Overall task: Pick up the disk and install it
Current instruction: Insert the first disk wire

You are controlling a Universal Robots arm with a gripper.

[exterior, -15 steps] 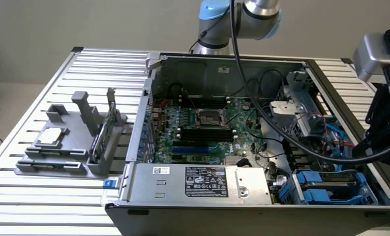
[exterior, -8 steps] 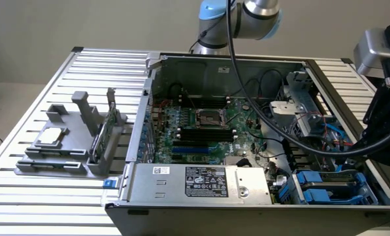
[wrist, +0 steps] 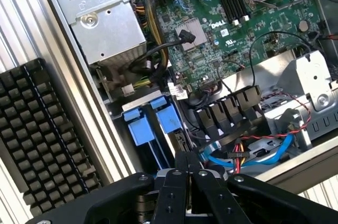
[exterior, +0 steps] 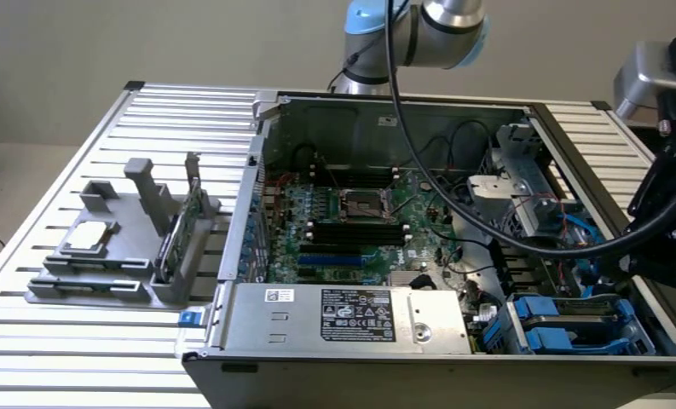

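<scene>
Grey plastic fixture [exterior: 88,290] at the exterior view's left holds a small silver processor [exterior: 91,237] and a green card [exterior: 170,239]. Midway sits the power supply [exterior: 343,313]. Right of it, the disk [exterior: 548,328] lies in the drive bay, 2 blue tabs showing. The gripper [wrist: 188,156] hangs just above, fingers pressed together, empty. Seating it likely wants a square push, clear of the cables [wrist: 280,147].

The table [exterior: 76,136] is made of ribbed bare metal with a satin sheen. The computer case [exterior: 429,368] is formed of dull grey sheet metal, and the power supply [exterior: 338,315] is clad in smooth silver metal. The motherboard [exterior: 349,230] is coated in glossy green. The carrier tabs [wrist: 141,130] are moulded in smooth blue plastic. The gripper [wrist: 187,158] is finished in matt black.
</scene>
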